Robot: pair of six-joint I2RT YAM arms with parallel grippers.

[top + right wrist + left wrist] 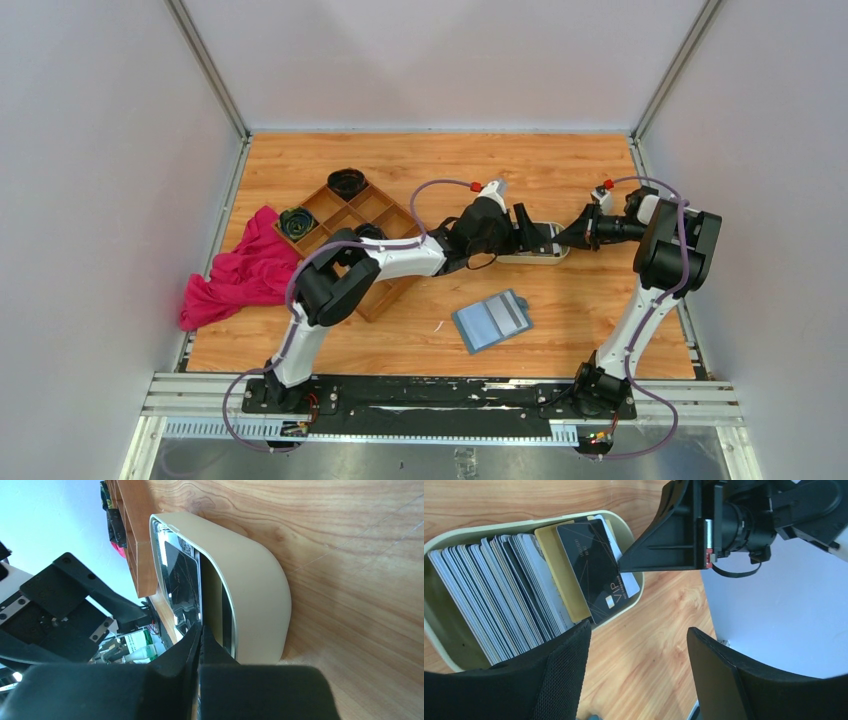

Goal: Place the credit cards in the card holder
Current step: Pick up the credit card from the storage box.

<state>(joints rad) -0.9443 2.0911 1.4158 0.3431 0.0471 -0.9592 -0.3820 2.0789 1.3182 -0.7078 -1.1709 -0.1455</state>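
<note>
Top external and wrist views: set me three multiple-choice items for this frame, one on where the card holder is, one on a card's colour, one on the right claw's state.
1. The card holder lies:
A. inside the cream oval tray
B. unfolded on the table, nearer the arm bases than that tray
C. between the left claw's fingers

2. The VIP card at the end of the tray's stack is:
A. black with gold lines
B. red
C. green

3. The right claw is:
A. wide open above the card holder
B. shut on the card holder
C. shut, its tip at the cards in the tray

Answers:
1 B, the top view shows it flat and open on bare wood.
2 A, the left wrist view shows its black face.
3 C, its own view shows the fingers together at the tray.
</note>
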